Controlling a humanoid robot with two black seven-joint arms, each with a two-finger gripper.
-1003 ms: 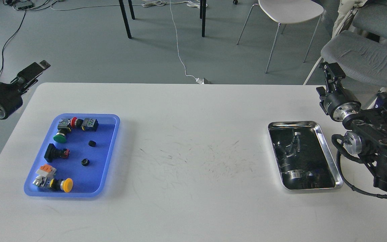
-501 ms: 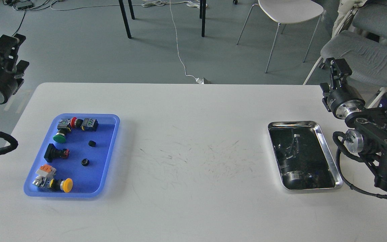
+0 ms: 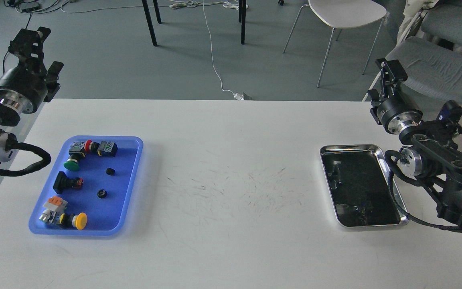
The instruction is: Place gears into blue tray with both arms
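on the left of the white worktop (image 3: 231, 168) sits the rectangular blue plastic tray (image 3: 132, 176) with its raised rim. two tiny black toothed gears lie inside it, apart from each other: one (image 3: 110, 171) toward the far right of the tray, the other (image 3: 102, 194) nearer to us. the same tray holds coloured push-button switches: a green-capped one (image 3: 71, 163) and a red-capped one (image 3: 88, 146) at the far end, a yellow-capped one (image 3: 80, 220) at the near end. at the right lies a shiny steel tray with a dark inside (image 3: 379, 154). our left gripper (image 3: 30, 38) is raised beyond the far left corner of the worktop, holding nothing; we cannot tell whether its fingers are spread. our right gripper (image 3: 389, 72) hangs past the far right edge, also empty, and its fingers cannot be told apart either.
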